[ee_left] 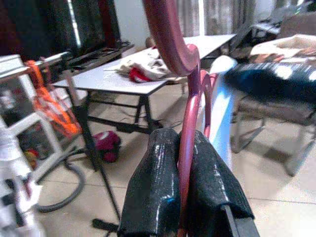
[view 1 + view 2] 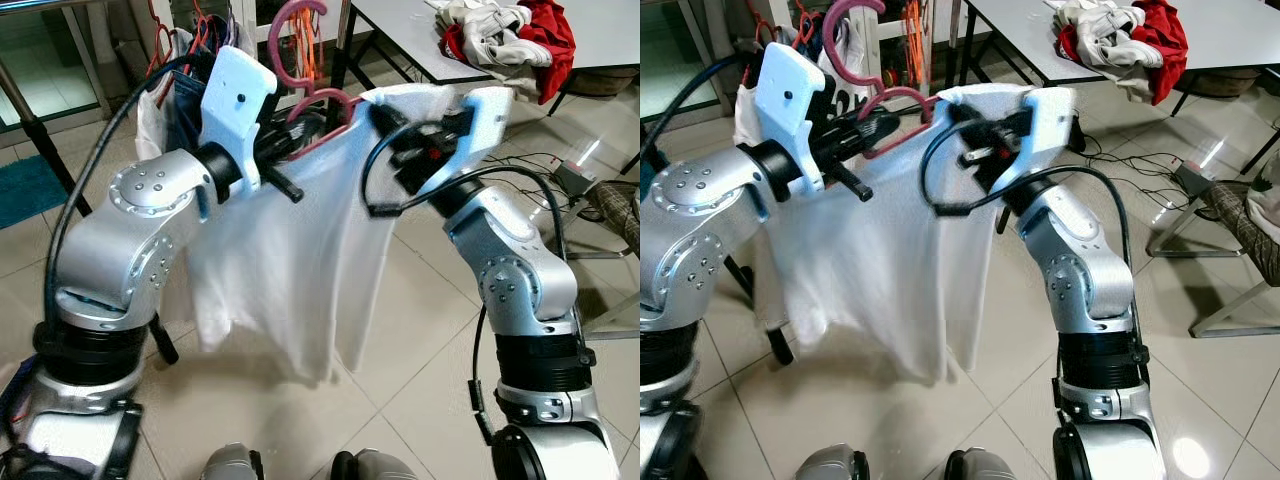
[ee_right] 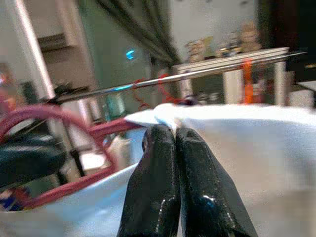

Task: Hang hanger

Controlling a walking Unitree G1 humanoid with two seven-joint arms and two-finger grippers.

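While both claws are raised, a white garment point(image 2: 290, 270) hangs between them on a pink hanger point(image 2: 315, 110).
Left claw point(image 1: 185, 182) clamped on hanger; right claw point(image 3: 175, 143) clamped on garment edge.

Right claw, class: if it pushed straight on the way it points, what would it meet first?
Probably the thin metal rail beyond the white cloth that the right claw pinches; how far off is unclear.
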